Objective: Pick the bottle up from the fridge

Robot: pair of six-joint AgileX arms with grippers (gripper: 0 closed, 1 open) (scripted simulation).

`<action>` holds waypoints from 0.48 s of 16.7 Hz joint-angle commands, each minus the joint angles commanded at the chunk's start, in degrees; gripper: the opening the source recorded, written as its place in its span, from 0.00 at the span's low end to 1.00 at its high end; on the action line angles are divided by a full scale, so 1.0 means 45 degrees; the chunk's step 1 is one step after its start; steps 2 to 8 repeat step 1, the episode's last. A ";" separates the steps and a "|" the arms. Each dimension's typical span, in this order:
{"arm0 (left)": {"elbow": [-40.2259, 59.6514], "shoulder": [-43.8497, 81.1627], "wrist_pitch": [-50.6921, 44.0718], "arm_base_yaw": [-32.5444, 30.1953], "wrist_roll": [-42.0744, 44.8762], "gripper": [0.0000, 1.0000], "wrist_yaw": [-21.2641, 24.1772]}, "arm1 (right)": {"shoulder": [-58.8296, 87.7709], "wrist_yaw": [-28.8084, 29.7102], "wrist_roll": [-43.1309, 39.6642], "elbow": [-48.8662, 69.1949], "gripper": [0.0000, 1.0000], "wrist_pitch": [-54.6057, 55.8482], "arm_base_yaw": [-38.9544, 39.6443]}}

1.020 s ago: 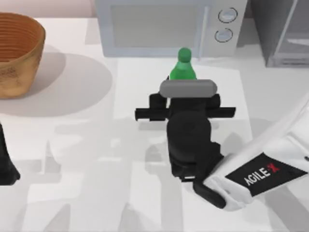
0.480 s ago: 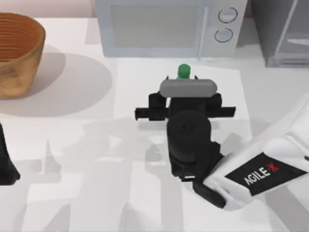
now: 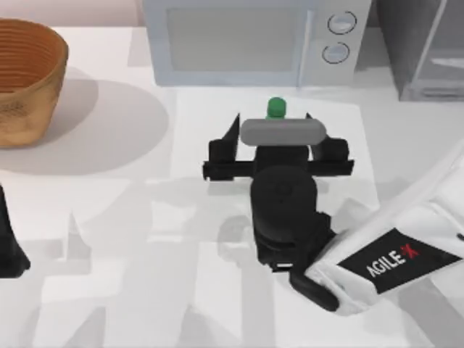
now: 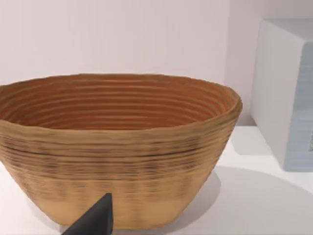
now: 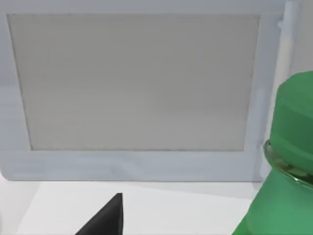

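Currently the right gripper [image 3: 274,123] sits mid-table with its fingers spread wide, tips either side of the bottle [image 3: 275,109], not touching it. The bottle stands upright on the table [image 3: 109,217], just in front of the microwave [image 3: 246,40]. The fridge [image 3: 428,43] is at 2 o'clock from it, well apart. Left arm [image 3: 9,243] is parked at the table's 9 o'clock edge, facing the basket [image 3: 25,76]; can't tell its finger state.

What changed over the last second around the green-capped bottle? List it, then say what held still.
The small green bottle showed its shoulders a second ago; now the cap alone peeks past the right gripper, whose black fingers have spread apart, open, letting it go. The woven basket, pale microwave and left gripper stayed put.
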 joint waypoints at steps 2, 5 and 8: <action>0.0000 0.0000 0.0000 0.0000 0.0000 1.00 0.0000 | 0.0000 0.0000 0.0000 0.0000 1.00 0.0000 0.0000; 0.0000 0.0000 0.0000 0.0000 0.0000 1.00 0.0000 | 0.0000 0.0000 0.0000 0.0000 1.00 0.0000 0.0000; 0.0000 0.0000 0.0000 0.0000 0.0000 1.00 0.0000 | 0.0000 0.0000 0.0000 0.0000 1.00 0.0000 0.0000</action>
